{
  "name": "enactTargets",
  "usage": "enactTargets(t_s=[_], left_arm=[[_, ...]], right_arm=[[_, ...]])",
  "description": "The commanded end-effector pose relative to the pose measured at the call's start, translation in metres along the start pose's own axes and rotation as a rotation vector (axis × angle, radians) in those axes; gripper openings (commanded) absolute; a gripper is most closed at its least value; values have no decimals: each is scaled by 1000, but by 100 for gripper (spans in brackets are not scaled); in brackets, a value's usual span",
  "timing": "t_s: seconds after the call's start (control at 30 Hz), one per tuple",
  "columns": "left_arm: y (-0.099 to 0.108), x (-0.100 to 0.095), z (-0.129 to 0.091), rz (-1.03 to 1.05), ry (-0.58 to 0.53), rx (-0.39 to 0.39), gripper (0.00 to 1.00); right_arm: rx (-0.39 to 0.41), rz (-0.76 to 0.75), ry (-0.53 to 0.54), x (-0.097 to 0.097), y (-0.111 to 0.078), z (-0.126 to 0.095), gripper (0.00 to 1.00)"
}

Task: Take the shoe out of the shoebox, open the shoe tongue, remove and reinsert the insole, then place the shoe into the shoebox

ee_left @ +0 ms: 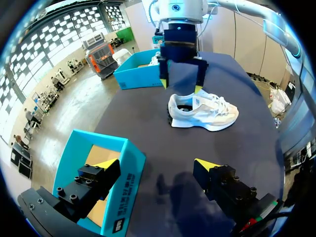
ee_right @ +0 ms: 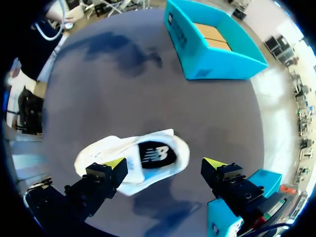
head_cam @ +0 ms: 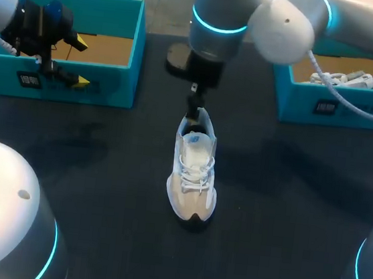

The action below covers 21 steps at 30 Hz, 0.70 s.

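Observation:
A white sneaker (head_cam: 193,181) stands upright on the dark table at the middle, toe toward the near edge. My right gripper (head_cam: 193,110) hangs open just above its heel; in the right wrist view the gripper (ee_right: 164,163) straddles the sneaker (ee_right: 148,155), whose dark logo patch shows between the fingers, and the fingers do not clamp it. My left gripper (head_cam: 79,62) is open and holds nothing at the front wall of the left teal shoebox (head_cam: 111,87). In the left wrist view the gripper (ee_left: 157,165) looks toward the sneaker (ee_left: 205,111) and my right gripper (ee_left: 181,81).
The left shoebox (ee_left: 123,168) shows only a bare cardboard floor. A second teal shoebox (head_cam: 365,113) at the back right holds another white shoe (head_cam: 345,80). Dark table surface surrounds the sneaker on all sides.

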<state>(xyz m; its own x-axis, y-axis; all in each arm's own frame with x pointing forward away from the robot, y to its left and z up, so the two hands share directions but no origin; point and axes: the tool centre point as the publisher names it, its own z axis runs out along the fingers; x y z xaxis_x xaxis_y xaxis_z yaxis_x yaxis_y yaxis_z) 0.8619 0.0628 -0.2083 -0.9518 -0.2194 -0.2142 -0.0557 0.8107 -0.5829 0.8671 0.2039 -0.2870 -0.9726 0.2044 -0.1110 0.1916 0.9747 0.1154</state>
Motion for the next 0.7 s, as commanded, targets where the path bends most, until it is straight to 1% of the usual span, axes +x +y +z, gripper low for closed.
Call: enactTargets(t_s=[0.03,0.17,0.23,0.3,0.33,0.47,0.63,0.67,0.7], left_arm=[[0,0,0,1,1,-2,100],[0,0,0,1,1,-2,100],[0,0,0,1,1,-2,100],[0,0,0,1,1,-2,100],[0,0,0,1,1,-2,100],[0,0,0,1,1,-2,100],[0,0,0,1,1,-2,100],[0,0,0,1,1,-2,100],[0,0,0,1,1,-2,100]], right_arm=[[60,-5,8,-12,17,18,100],[69,-19,-7,-17,15,26,100],[102,-36,-9,-19,12,32,100],[110,-45,-18,-19,9,35,100],[129,-53,-27,-20,6,37,100],[149,-81,-45,-22,-2,39,100],[177,-117,-50,-26,-4,51,100],[194,-113,-50,-27,-4,55,100],[191,-112,-54,-27,-5,58,100]])
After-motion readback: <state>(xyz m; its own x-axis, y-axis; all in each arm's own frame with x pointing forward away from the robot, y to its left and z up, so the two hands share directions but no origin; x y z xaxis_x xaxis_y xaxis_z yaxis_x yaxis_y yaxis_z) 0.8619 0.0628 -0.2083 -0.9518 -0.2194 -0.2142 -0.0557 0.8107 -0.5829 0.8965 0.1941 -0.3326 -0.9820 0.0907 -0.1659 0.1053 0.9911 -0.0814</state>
